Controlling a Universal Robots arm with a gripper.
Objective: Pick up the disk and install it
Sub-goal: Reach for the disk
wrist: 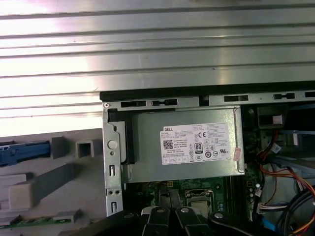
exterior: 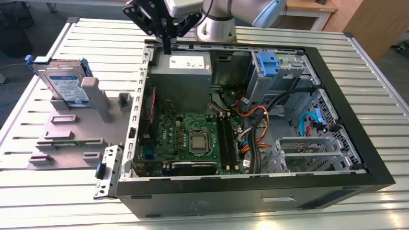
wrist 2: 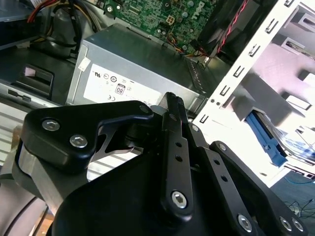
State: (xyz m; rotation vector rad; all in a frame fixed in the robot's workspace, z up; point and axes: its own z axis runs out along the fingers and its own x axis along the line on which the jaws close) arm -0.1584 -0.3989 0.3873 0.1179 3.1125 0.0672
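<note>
While the disk stands on edge in a grey fixture near the far corner of the slatted metal table at the exterior view's left, the gripper hangs well apart from it, over the far rim of the open computer case. Its claw is pressed together and empty, pointing down just above the grey power supply box.

The exterior view shows the disk whole: silver body, white-and-blue label facing the camera, blue carrier around it, and a grey post of the fixture just beside it. In the first wrist view I can see no more of it than a blue strip of the carrier lying past the fixture's grey blocks. In the second wrist view the blue frame appears beyond the case's perforated side wall, partly lost in glare.

Both wrist views look straight at the power supply and its white sticker, and the second wrist view shows the closed fingers meeting over it.

Inside the case, the exterior view shows a green motherboard in the middle, orange and black cables running beside it, and a blue bracket fixed on the grey drive bay at the far side. The case's side wall stands between the gripper and the disk.
</note>
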